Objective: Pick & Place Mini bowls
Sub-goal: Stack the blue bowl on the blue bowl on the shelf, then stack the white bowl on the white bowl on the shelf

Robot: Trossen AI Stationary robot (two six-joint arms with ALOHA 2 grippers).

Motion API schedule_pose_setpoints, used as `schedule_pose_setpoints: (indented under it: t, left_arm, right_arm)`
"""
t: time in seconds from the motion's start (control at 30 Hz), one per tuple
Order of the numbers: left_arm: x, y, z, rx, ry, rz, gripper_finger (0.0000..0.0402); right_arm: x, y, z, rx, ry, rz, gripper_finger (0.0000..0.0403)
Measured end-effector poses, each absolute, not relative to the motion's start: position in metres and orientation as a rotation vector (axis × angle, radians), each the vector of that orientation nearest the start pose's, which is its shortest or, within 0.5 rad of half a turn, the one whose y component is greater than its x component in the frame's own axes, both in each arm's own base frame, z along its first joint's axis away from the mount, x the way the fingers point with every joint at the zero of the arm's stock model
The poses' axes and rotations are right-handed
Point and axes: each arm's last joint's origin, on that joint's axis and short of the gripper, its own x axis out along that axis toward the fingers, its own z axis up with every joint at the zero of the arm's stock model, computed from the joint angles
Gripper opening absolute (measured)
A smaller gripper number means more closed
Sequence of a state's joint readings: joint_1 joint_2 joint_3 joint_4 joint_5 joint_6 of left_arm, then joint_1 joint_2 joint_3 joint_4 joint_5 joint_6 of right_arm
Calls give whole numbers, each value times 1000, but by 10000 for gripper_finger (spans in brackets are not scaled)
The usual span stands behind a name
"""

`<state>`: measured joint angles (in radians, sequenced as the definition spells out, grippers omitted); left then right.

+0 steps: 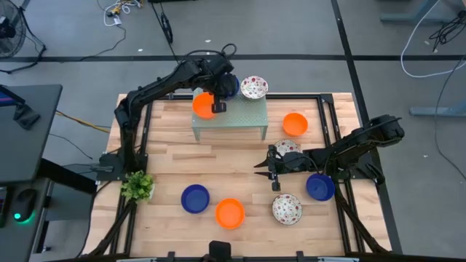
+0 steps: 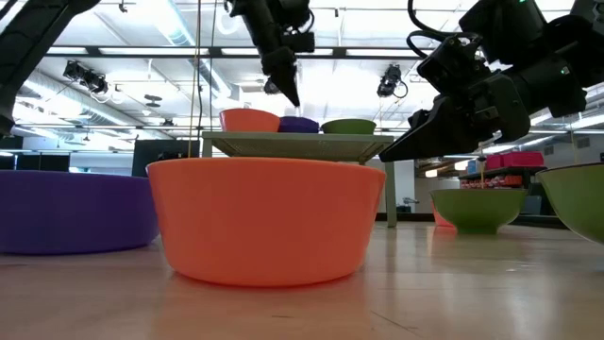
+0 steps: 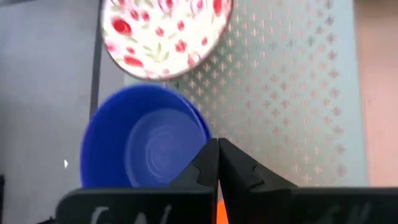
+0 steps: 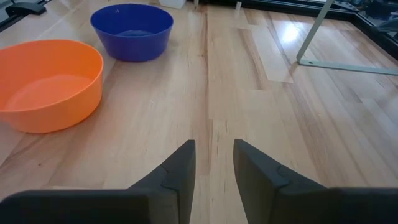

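Note:
A mint-green stand (image 1: pixel 247 118) at the table's far side carries three mini bowls: orange (image 1: pixel 202 103), blue (image 3: pixel 140 143) and a white one with red flowers (image 1: pixel 254 88). My left gripper (image 3: pixel 217 152) hovers shut above the stand, its tips (image 2: pixel 291 94) over the gap between the orange and blue bowls, holding nothing. My right gripper (image 4: pixel 214 155) stands open low over mid-table (image 1: pixel 262 166), nothing between its fingers. More mini bowls rest on the wood: orange (image 1: pixel 295 124), flowered (image 1: pixel 287 147), blue (image 1: pixel 320 187), flowered (image 1: pixel 287 209), orange (image 1: pixel 230 213) and blue (image 1: pixel 195 198).
A small green plant (image 1: pixel 137 186) stands at the table's left edge. A dark frame rail (image 1: pixel 331 124) runs around the tabletop. Bare wood lies between the stand and the near row of bowls. The stand's leg (image 4: pixel 314 37) shows beyond my right gripper.

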<state>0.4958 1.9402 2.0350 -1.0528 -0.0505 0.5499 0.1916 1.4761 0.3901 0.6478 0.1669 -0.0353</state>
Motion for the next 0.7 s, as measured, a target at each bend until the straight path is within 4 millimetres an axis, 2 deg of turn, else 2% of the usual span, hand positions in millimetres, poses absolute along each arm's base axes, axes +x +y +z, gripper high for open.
schedule_pose_setpoints:
  t: [0.4, 0.57, 0.7]
  left_arm:
    - [353, 215, 356, 196, 1007, 367, 8]
    - [341, 204, 372, 168, 991, 367, 4]
    - [328, 182, 384, 136, 968, 334, 3]
  right_arm:
    - [245, 43, 136, -114, 440, 33, 111]
    - [245, 43, 134, -117, 462, 33, 111]
    - [243, 42, 131, -90, 500, 26, 111]
